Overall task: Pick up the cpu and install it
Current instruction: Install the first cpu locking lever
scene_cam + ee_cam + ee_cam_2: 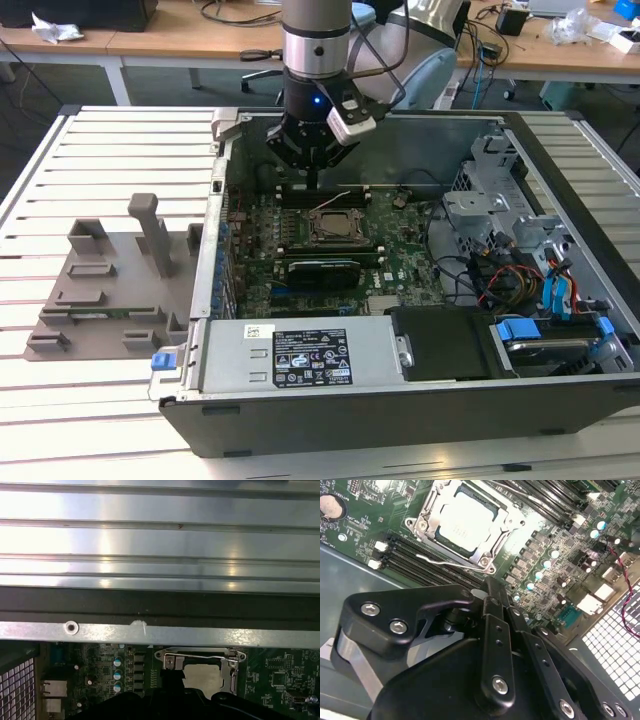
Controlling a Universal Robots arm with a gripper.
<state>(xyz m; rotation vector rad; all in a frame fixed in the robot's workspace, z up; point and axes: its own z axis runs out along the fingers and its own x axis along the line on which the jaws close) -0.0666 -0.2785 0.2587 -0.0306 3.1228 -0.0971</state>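
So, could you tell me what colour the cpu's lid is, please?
Silvery-white, with a darker rim; the cpu shows best in the second wrist view, sitting in the socket frame.

An open computer case is laid on a slatted metal table. Inside the case, a green motherboard is seen, with a labelled power supply set nearer the case's front wall and a drive cage toward the exterior view's right. A grey plastic fixture is placed just beside the case, on the exterior view's left. Wooden desks are seen beyond the case.
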